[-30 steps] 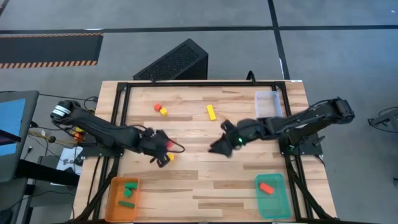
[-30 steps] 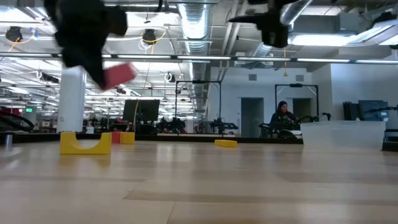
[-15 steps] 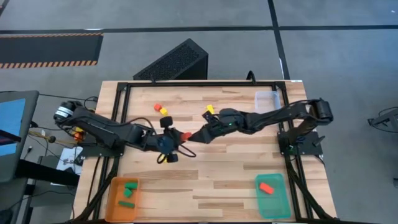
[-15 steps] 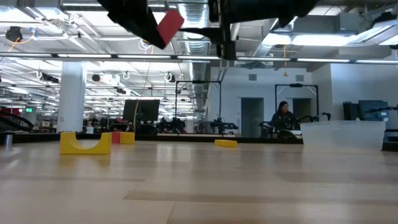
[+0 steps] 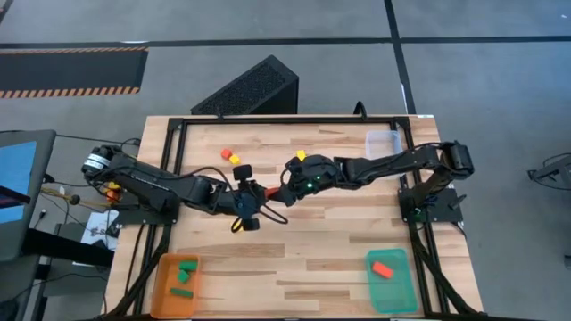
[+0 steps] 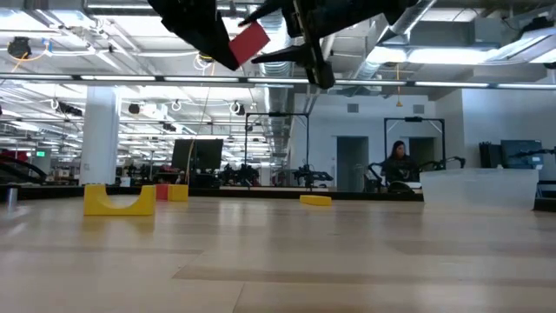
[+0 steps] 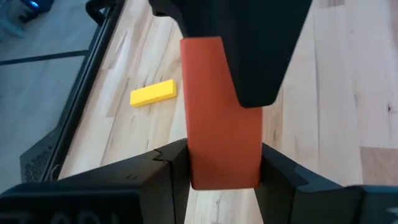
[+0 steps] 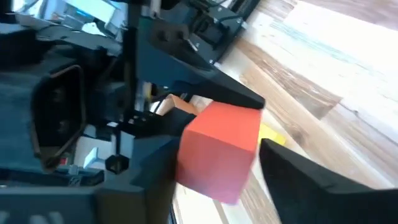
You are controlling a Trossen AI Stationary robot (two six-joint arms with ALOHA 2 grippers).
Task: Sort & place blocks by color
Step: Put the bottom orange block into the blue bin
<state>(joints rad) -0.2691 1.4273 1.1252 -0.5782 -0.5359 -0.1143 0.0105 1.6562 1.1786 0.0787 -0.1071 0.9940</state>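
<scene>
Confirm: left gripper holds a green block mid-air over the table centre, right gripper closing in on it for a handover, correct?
Not quite: the block is red, not green, as the left wrist view shows. The rest stands: the left gripper holds it mid-air over the table centre, and the right gripper has its fingers open around it.

You have a red block (image 7: 221,118) between dark claw fingers (image 7: 155,177). Your worktop (image 5: 312,259) is pale striped wood, with an orange tray (image 5: 162,287) lower left and a teal tray (image 5: 401,290) lower right.

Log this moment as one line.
handover mid-air | left gripper shut on red block | right gripper open around it | teal tray: one red block
</scene>
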